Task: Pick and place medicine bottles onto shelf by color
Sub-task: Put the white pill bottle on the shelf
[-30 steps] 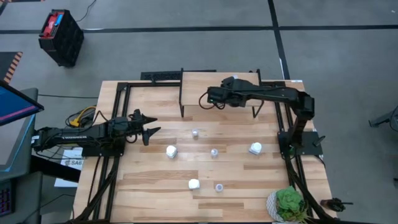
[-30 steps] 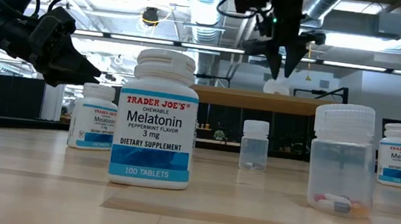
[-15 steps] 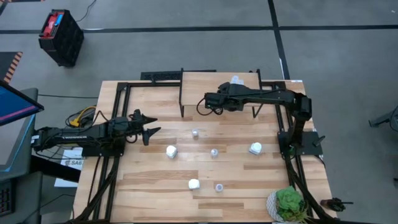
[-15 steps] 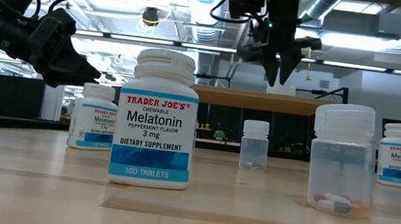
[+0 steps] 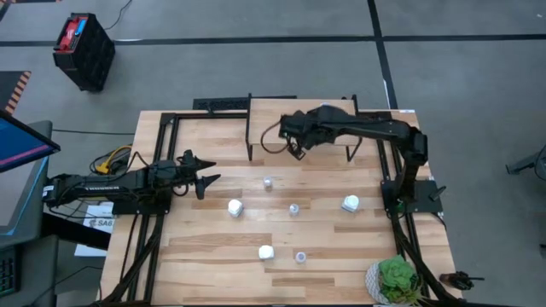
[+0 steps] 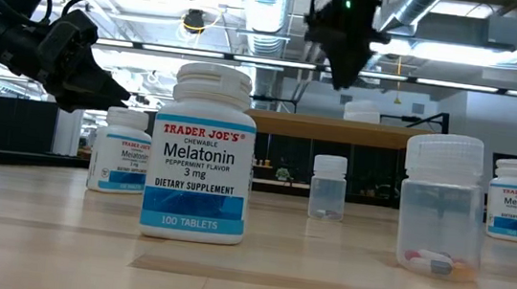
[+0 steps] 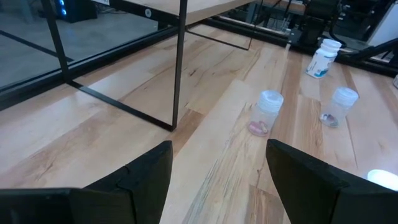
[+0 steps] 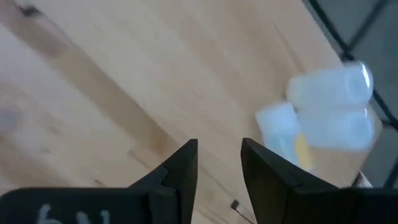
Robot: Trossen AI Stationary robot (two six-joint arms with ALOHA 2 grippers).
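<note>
The shelf (image 5: pixel 281 112) stands at the table's far edge; in the low view its board (image 6: pixel 289 124) shows behind the bottles. Several bottles stand together on it and show blurred in the right wrist view (image 8: pixel 329 112). My right gripper (image 5: pixel 296 145) (image 6: pixel 342 74) (image 8: pixel 219 155) hangs above the shelf, left of those bottles, open by a narrow gap with nothing in it. On the table stand white bottles (image 5: pixel 235 207) (image 5: pixel 351 203) (image 5: pixel 265 252) and small clear ones (image 5: pixel 268 182) (image 5: pixel 293 209) (image 5: pixel 300 256). My left gripper (image 5: pixel 201 176) (image 7: pixel 217 180) waits open at the table's left.
A green potted plant (image 5: pixel 395 280) sits at the near right corner. The shelf's thin black legs (image 7: pixel 179 62) stand between my left gripper and the far edge. Black frame rails (image 5: pixel 158 136) run along the table's sides.
My right gripper has risen above the shelf, rolled about its own axis and drifted a little toward the table's left, away from the bottles, which now show standing free on the shelf.
</note>
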